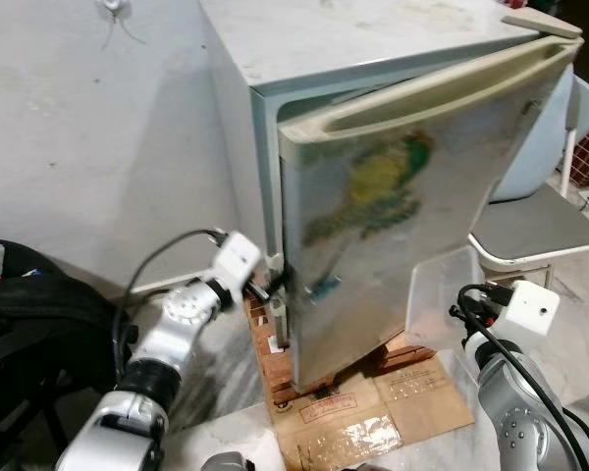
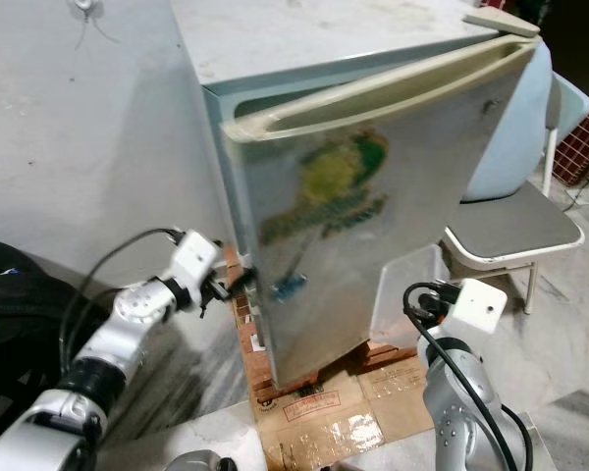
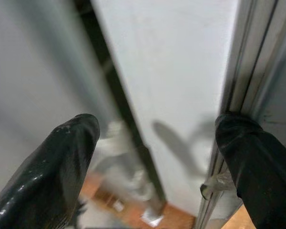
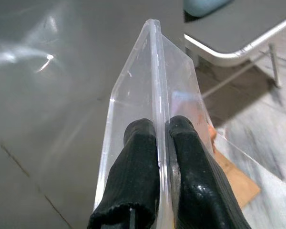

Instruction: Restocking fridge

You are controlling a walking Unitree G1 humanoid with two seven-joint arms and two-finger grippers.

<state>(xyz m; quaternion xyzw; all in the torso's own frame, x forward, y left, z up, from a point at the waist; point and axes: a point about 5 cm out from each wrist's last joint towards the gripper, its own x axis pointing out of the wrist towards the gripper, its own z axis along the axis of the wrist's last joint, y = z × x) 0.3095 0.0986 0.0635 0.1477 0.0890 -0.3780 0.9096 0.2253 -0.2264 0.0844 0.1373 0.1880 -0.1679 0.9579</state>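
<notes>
Fridge (image 1: 393,196): small white unit before me, standing on bricks (image 1: 275,373) and flattened cardboard (image 1: 373,417); its door (image 2: 363,226) stands slightly ajar, with a faded sticker on the front.
Left gripper (image 1: 275,285): I see it at the door's opening edge, low down, fingers (image 3: 62,162) spread either side of that edge.
Right gripper (image 4: 159,157): fingers pressed together on the rim of a clear plastic container (image 1: 440,294), held just beside the door front.
Chair (image 1: 540,231): grey seat, right of the fridge.
</notes>
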